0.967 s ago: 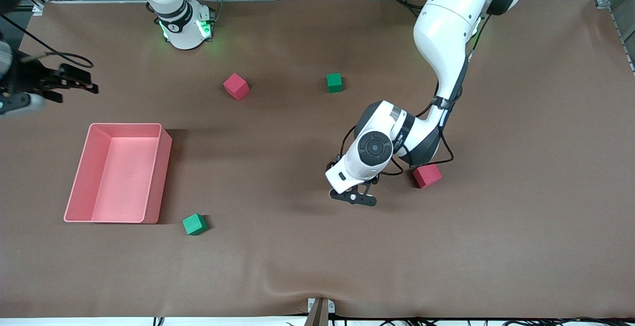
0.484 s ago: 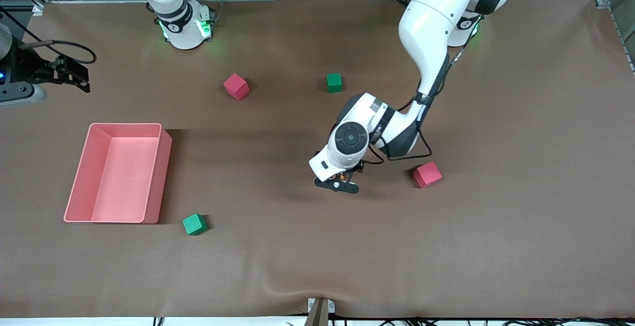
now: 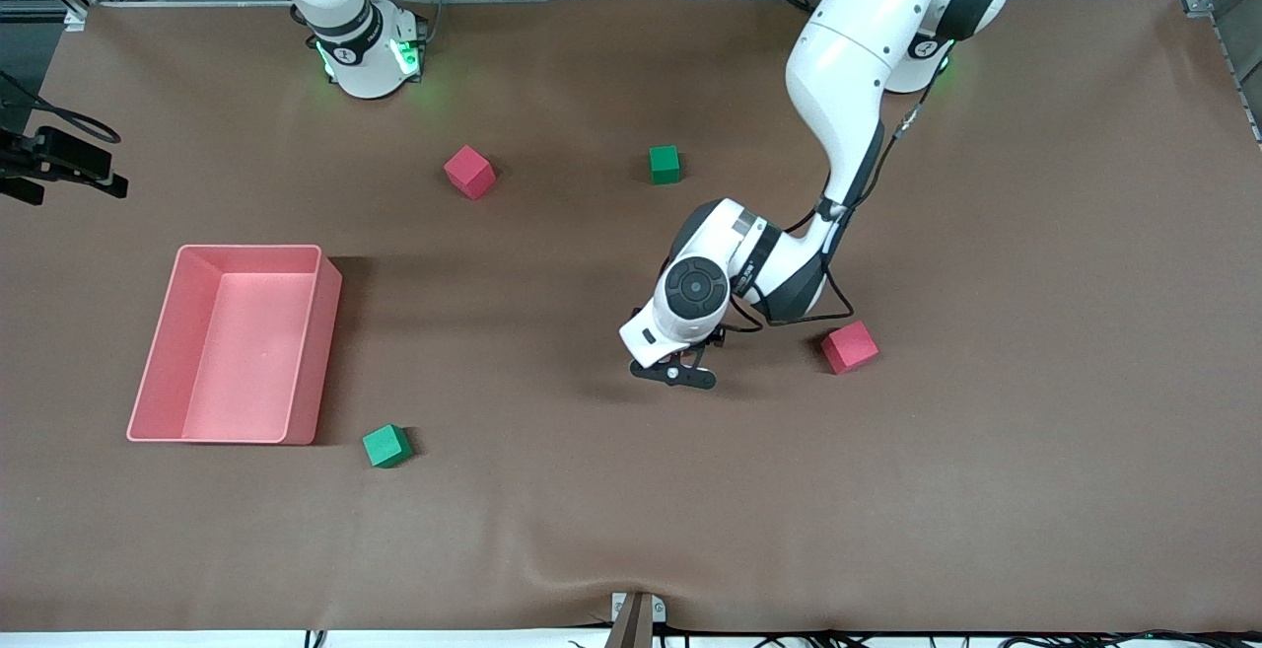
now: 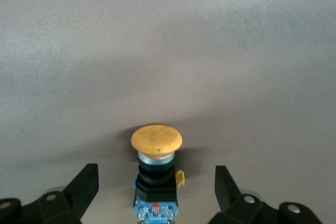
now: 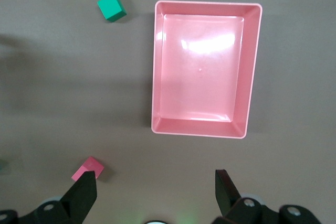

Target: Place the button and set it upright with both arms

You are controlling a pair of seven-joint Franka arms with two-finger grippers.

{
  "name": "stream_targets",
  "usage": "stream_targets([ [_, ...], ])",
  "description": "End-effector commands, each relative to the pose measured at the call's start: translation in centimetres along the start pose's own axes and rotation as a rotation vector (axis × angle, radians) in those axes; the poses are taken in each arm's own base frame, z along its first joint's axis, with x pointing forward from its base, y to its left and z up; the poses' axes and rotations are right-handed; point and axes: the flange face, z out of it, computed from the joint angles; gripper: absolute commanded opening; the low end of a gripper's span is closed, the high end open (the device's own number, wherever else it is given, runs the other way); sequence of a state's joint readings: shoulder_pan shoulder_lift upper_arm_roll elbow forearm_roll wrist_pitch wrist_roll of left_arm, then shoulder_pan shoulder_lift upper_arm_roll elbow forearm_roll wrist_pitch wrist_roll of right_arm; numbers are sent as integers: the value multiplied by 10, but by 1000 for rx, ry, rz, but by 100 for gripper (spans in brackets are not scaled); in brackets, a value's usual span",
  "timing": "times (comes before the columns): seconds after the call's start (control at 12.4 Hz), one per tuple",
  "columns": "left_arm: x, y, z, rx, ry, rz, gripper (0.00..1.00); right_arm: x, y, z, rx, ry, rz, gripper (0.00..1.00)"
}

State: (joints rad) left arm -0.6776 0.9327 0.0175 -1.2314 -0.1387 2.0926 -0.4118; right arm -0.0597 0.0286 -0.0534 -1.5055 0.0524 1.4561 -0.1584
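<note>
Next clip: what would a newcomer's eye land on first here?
Probably the left gripper, low over mid-table with the orange-capped button between its open fingers, not yet clamped. Next, the empty pink bin toward the right arm's end of the table. The right gripper waits open above that end, nothing in it.

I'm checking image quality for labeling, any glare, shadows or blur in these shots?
Right wrist view: bright glare on the pink bin's floor. Left wrist view: the button is sharp and casts a soft shadow on the table. Front view: even light, dim shadow beside the bin.
</note>
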Motion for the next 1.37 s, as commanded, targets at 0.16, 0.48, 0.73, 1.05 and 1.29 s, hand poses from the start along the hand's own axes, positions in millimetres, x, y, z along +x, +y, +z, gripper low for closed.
stream_targets([
  [0.16, 5, 2, 7, -3, 40, -7, 86, -14, -37, 5, -111, 23, 17, 100],
  [0.48, 5, 1, 13, 4, 37, -8, 77, -15, -39, 4, -118, 37, 72, 100],
  [0.73, 7, -1, 18, 3, 47, -11, 68, -20, -37, -9, -113, 25, 28, 100],
  [1.05, 7, -1, 15, 2, 48, -10, 23, -35, -14, -19, -10, -22, 83, 100],
  [1.29, 9, 1, -3, -11, 64, -16, 0, -35, -16, -22, -22, -10, 70, 100],
])
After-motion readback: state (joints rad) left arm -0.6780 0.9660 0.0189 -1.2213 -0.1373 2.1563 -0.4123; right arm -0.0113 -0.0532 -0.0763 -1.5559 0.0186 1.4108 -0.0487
